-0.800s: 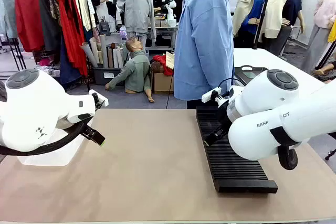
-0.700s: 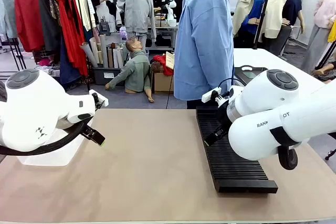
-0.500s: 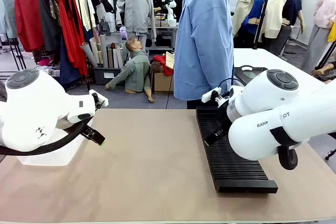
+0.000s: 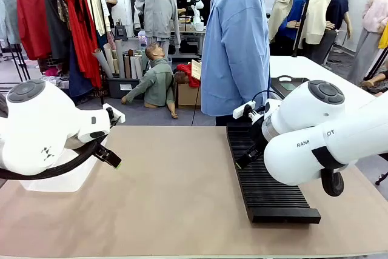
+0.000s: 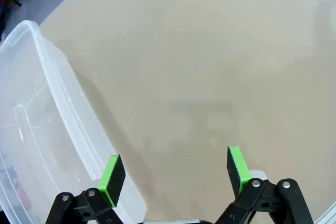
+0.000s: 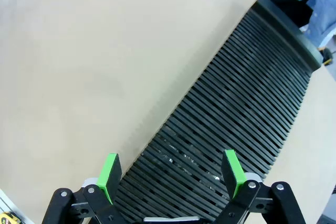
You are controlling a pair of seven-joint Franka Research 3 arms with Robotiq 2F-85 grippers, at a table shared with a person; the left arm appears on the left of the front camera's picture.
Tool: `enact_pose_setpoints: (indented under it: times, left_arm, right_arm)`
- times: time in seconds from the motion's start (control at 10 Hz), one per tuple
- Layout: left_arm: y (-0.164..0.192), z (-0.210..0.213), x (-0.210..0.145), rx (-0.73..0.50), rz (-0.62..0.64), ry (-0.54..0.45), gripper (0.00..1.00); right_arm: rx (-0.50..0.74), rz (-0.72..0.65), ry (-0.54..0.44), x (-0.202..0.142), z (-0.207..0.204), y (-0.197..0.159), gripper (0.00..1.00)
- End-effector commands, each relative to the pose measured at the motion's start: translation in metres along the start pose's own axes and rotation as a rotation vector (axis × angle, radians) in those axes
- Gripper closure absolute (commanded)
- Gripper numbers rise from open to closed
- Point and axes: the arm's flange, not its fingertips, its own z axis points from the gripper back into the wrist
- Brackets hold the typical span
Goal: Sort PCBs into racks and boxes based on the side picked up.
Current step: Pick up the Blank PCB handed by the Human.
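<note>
Over the desk (image 4: 176, 198), left part: left tool (image 5: 173, 169), fingers spread, pinching nothing, just beside the clear box (image 5: 42, 124)
Over the rack (image 6: 236, 108): right tool (image 6: 170, 171), fingers spread, pinching nothing
Rack place: desk's right part, lengthwise
Far side: person (image 4: 236, 47) standing behind the rack

Front looks across table (image 4: 170, 204), wrists close above tub (image 5: 31, 129), rack (image 6: 236, 103)
</note>
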Motion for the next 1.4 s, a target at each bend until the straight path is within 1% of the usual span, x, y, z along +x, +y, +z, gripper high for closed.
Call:
enact_pose_setpoints:
  times: [0.0,0.2,0.3,0.4,0.5,0.6,0.7,0.8,0.9,1.0,1.1,1.2,1.3]
  left_arm:
    - [0.000,0.000,0.000,0.000,0.000,0.000,0.00]
    - [0.009,0.017,0.011,-0.036,0.035,0.012,0.00]
    - [0.015,0.028,0.018,-0.046,0.046,0.004,0.00]
    - [0.020,0.036,0.025,-0.075,0.058,0.015,0.00]
    - [0.024,0.043,0.031,-0.101,0.071,0.037,0.00]
    - [0.029,0.053,0.039,-0.137,0.110,0.056,0.00]
    - [0.035,0.067,0.047,-0.196,0.139,0.062,0.00]
    - [0.041,0.079,0.053,-0.253,0.167,0.085,0.00]
    - [0.051,0.088,0.057,-0.272,0.187,0.086,0.00]
    - [0.059,0.097,0.060,-0.347,0.207,0.090,0.00]
    - [0.066,0.105,0.061,-0.365,0.221,0.092,0.00]
    - [0.074,0.113,0.061,-0.403,0.249,0.089,0.00]
    - [0.084,0.124,0.060,-0.476,0.269,0.089,0.00]
  right_arm:
    - [0.000,0.000,0.000,0.000,0.000,0.000,0.00]
    - [-0.036,-0.008,0.048,-0.002,0.015,-0.014,0.00]
    - [0.018,-0.005,0.052,-0.003,0.028,-0.023,0.00]
    - [0.017,-0.011,0.063,-0.002,0.039,-0.032,0.00]
    - [0.050,-0.030,0.060,0.001,0.050,-0.041,0.00]
    - [0.077,-0.064,0.056,0.003,0.062,-0.050,0.00]
    - [0.105,-0.126,0.058,0.005,0.076,-0.057,0.00]
    - [0.142,-0.213,0.082,0.007,0.089,-0.066,0.00]
    - [0.192,-0.263,0.069,0.008,0.103,-0.076,0.00]
    - [0.245,-0.332,0.090,0.010,0.112,-0.083,0.00]
    - [0.270,-0.362,0.071,0.009,0.120,-0.089,0.00]
    - [0.333,-0.397,0.049,0.007,0.128,-0.096,0.00]
    - [0.393,-0.460,0.027,0.004,0.137,-0.106,0.00]
